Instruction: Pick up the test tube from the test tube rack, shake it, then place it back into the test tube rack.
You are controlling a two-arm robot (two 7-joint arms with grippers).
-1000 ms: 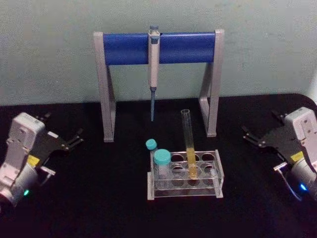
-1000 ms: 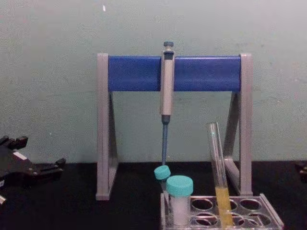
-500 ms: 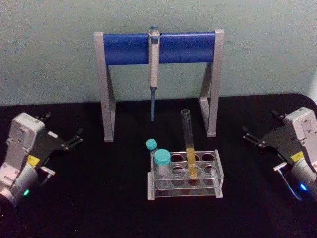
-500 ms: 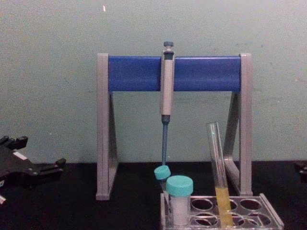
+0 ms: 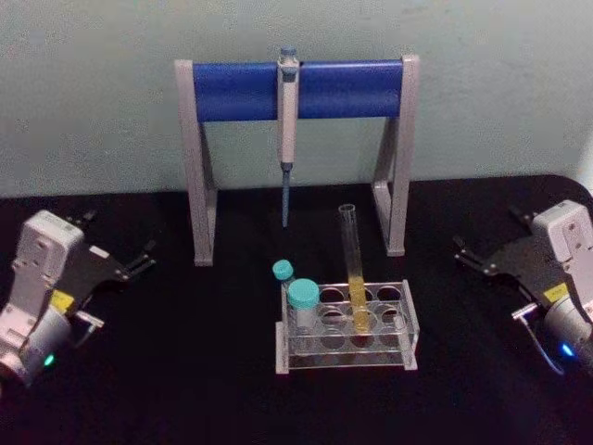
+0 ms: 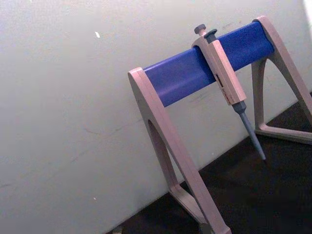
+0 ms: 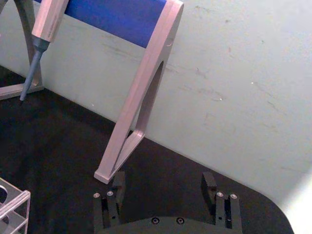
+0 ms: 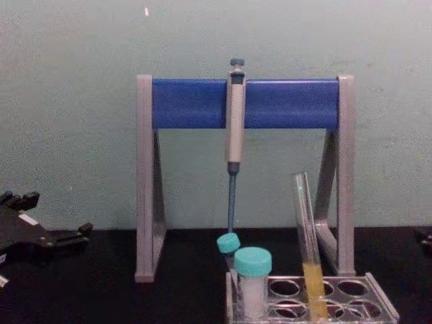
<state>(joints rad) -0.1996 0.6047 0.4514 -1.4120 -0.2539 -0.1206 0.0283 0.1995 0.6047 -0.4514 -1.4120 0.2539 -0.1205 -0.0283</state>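
The test tube (image 5: 354,269) is a long clear tube with yellow liquid in its lower part. It stands slightly tilted in a middle hole of the test tube rack (image 5: 409,326), also seen from the chest as test tube (image 8: 308,236) in rack (image 8: 379,305). My left gripper (image 5: 116,236) is held open above the black table far to the left, well away from the rack. On the far right, equally clear of it, my right gripper (image 5: 486,232) is open; its two fingers (image 7: 117,183) stand wide apart with nothing between them.
Two teal-capped tubes (image 5: 303,297) stand at the rack's left end. Behind the rack is a grey-and-blue pipette stand (image 5: 296,90) with a pipette (image 5: 288,120) hanging from its bar. The wall is close behind it. Black tabletop lies open on both sides of the rack.
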